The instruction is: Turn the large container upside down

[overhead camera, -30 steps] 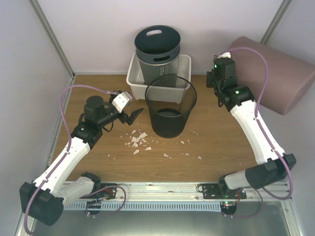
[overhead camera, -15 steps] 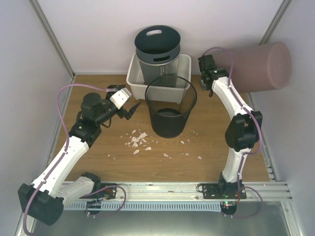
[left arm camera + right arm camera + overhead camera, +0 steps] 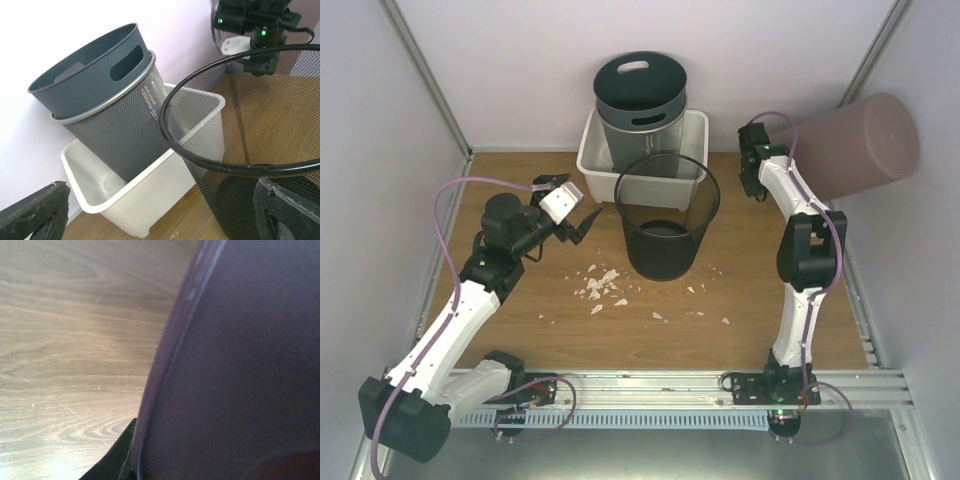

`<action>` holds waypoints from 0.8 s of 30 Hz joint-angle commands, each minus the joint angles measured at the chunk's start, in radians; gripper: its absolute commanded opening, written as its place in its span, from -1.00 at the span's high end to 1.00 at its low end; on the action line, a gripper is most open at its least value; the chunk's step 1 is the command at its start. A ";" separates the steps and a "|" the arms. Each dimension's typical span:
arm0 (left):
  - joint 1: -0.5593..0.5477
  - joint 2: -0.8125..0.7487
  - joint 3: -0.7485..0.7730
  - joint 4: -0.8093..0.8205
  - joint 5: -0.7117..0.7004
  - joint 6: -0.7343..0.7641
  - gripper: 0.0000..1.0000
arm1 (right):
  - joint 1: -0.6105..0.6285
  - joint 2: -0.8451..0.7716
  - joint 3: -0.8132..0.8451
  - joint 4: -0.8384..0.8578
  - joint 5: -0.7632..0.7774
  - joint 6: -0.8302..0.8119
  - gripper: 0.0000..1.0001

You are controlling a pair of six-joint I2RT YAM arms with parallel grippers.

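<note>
- At the far right corner of the tabletop, the large mauve container (image 3: 860, 145) hangs in the air on its side. Its closed bottom points up and to the right, and its mouth faces left.
- The right gripper (image 3: 775, 152) is clamped on the rim at that mouth. In the right wrist view one dark finger (image 3: 117, 460) lies against the outside of the rim, with the wood of the tabletop (image 3: 760, 290) beyond.
- The right arm stands steeply from its base, bends at the elbow near the right edge, and reaches toward the far edge.
- The left gripper (image 3: 588, 226) holds nothing. Its jaws are spread wide and it points at the black mesh bin (image 3: 666, 225), just beside the bin's left wall.
- The left arm stretches from the near left corner toward the middle.
- A grey mesh bin (image 3: 120, 135) leans in a white tub (image 3: 592, 155) at the far edge, with a dark bin (image 3: 640, 90) nested inside it. A pale mark on its mesh is too small to read.
- Pale scraps (image 3: 603, 285) lie near the black bin's foot.
</note>
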 commanded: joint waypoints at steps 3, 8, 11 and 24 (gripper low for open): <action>0.041 -0.017 -0.027 0.092 0.053 0.001 -0.98 | 0.003 0.064 -0.002 0.027 0.099 -0.073 0.99; 0.057 0.003 -0.047 0.111 0.090 -0.005 -0.98 | 0.003 0.106 -0.020 0.034 0.104 -0.076 0.99; 0.065 0.011 -0.057 0.125 0.101 -0.013 -0.98 | 0.003 0.130 -0.024 0.037 0.107 -0.076 0.99; 0.108 0.051 -0.072 0.152 0.150 -0.033 -0.98 | 0.030 0.262 0.072 0.031 0.146 -0.080 0.99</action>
